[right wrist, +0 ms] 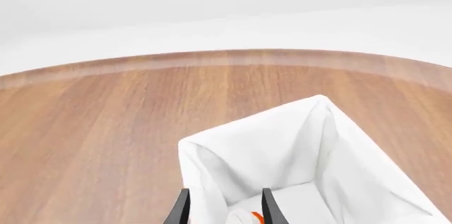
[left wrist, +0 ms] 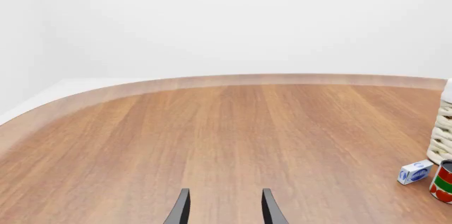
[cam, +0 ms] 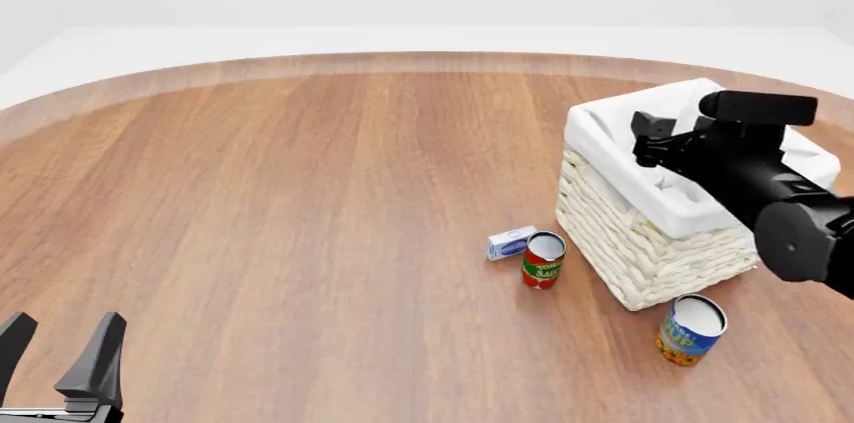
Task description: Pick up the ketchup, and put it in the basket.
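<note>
Here the right tool (right wrist: 222,205) hangs over the open top of the basket (cam: 627,243), a cream wicker box with white cloth folded over its rim, standing on the right part of the wooden tabletop (cam: 294,203). In the right wrist view its two dark fingers (right wrist: 182,208) point down into the white lining with a clear gap between them, and a small patch of red-orange, the ketchup (right wrist: 253,217), shows low between the fingertips, inside the basket. Whether the fingers grip it or merely flank it I cannot tell, since only a sliver of the bottle shows. In the front view the right arm hides the bottle.

The left tool (cam: 60,353) sits low at the near left of the tabletop, well apart from everything, its fingers spread and nothing between them.

Just beside the basket's near left corner stands a red-and-green can (cam: 543,260), touching or nearly touching a small blue-and-white box (cam: 510,242) on its left. A blue-and-yellow can (cam: 691,329) stands near the basket's front corner.
</note>
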Motion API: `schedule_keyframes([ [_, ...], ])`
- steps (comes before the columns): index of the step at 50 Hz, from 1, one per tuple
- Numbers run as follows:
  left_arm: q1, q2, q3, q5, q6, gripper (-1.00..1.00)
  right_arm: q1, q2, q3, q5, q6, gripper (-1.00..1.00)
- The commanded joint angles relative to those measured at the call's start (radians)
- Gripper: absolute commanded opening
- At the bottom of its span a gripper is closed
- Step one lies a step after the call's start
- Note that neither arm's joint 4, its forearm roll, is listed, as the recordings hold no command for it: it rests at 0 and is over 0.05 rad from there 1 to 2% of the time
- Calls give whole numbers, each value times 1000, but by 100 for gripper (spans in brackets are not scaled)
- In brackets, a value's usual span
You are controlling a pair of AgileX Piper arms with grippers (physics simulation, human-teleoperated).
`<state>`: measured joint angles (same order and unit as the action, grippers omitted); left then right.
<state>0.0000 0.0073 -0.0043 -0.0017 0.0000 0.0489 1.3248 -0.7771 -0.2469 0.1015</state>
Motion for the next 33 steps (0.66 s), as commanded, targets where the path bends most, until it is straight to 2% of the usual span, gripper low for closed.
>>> schedule_keyframes([
  [1,0,0,0,0,0,100,55,-72,37,-28,7,100],
  [10,0,0,0,0,0,100,97,-163,91,-53,14,100],
  [14,0,0,0,0,0,100,114,-253,152,-88,-24,100],
  [17,0,0,0,0,0,100,146,-327,201,-106,-16,100],
  [18,0,0,0,0,0,100,190,-406,256,-124,-53,100],
  [19,0,0,0,0,0,100,190,-407,257,-124,-53,100],
  [20,0,0,0,0,0,100,242,-494,332,-150,-112,100],
  [22,0,0,0,0,0,100,319,-558,414,-189,-142,100],
  [25,0,0,0,0,0,100,349,-684,572,-253,-220,100],
  [27,0,0,0,0,0,100,411,-659,738,-368,-319,100],
  [28,0,0,0,0,0,100,433,-636,777,-397,-342,100],
  [30,0,0,0,0,0,100,426,-649,777,-323,-368,100],
  [31,0,0,0,0,0,100,421,-800,777,-161,-401,100],
  [32,0,0,0,0,0,100,420,-1128,777,168,-441,100],
  [33,0,0,0,0,0,100,423,-1322,777,370,-456,100],
])
